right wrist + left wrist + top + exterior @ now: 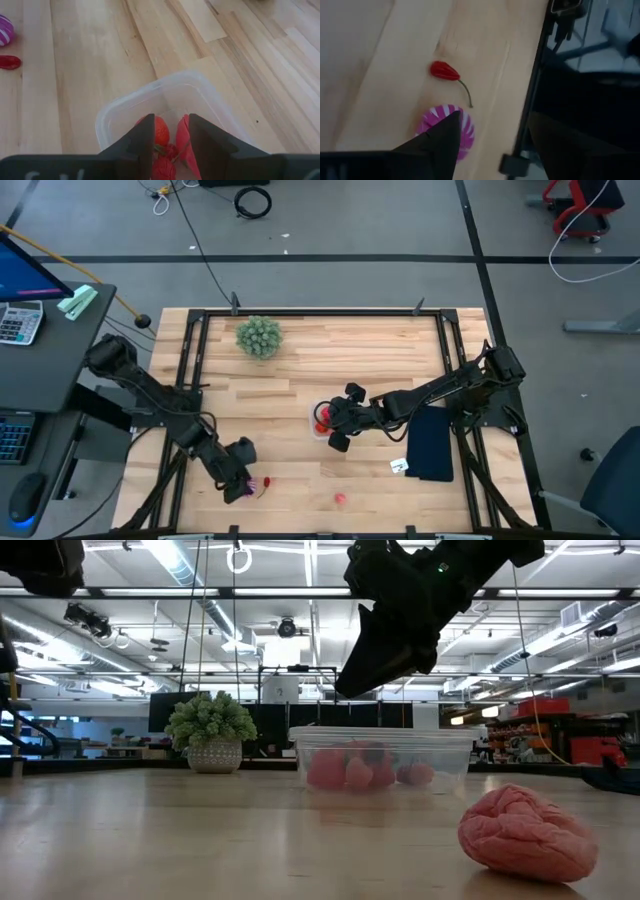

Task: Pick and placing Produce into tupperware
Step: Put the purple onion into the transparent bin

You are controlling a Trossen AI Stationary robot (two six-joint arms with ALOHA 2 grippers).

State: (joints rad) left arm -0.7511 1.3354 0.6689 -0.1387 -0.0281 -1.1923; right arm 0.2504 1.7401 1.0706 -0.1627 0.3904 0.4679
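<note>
The clear tupperware (322,420) stands mid-table with several red and pink produce pieces (159,131) inside. My right gripper (171,142) hovers over it, open, nothing between its fingers; in the low view it hangs above the tub (385,762). My left gripper (495,147) is open near the front left, slanting down. One of its fingers covers part of a magenta-and-white striped piece (451,120). A red chili (445,71) with a green stem lies on the table just beyond. A pink crumpled piece (525,835) lies near the front edge.
A bushy green plant (259,337) in a pot stands at the far left. A flat dark pad (432,443) and a small white tag (400,467) lie right of the tub. A dark frame rail (535,85) runs along the table edge beside my left gripper.
</note>
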